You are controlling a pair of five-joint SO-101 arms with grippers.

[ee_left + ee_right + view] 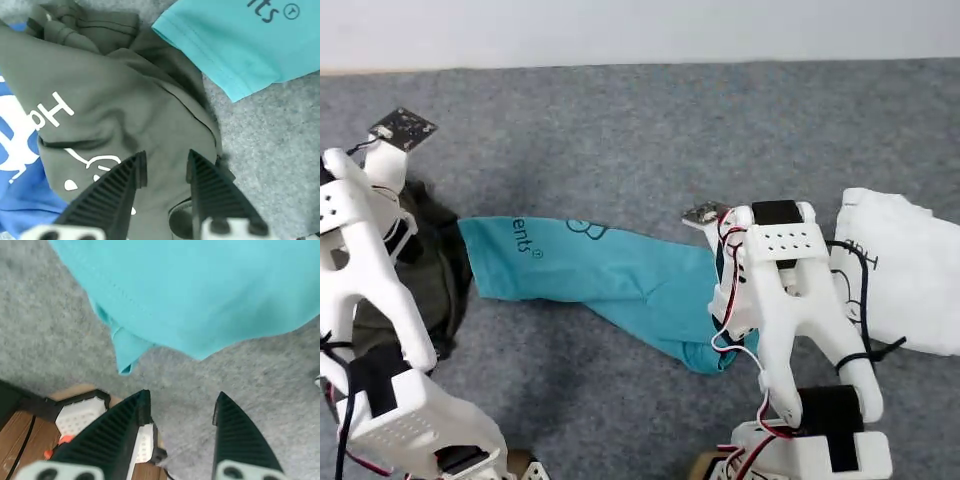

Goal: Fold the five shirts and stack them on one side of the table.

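Across the grey worktop (pixel 620 130), the teal shirt (pixel 610 275) takes up the most room. It lies in a long, loosely rumpled band from left of centre down to the right arm (pixel 790 300), with its printed end toward the left. On the far side of that arm a white shirt (pixel 910 270) lies crumpled near the worktop's right edge, apart from the teal one. At the left edge a dark olive shirt (pixel 435 270) is bunched up beside the left arm (pixel 370 290), with the teal shirt's hem just beside it. In the left wrist view the olive shirt lies over part of a blue shirt (pixel 20 170) that carries white print.

The left end effector (pixel 165 162) hangs over the olive shirt, its jaws a narrow gap apart and nothing between them. Whether the tips touch the cloth cannot be told. The right end effector (pixel 182 407) is spread wider and holds nothing. It is above bare worktop, just beside a folded corner of the teal shirt.
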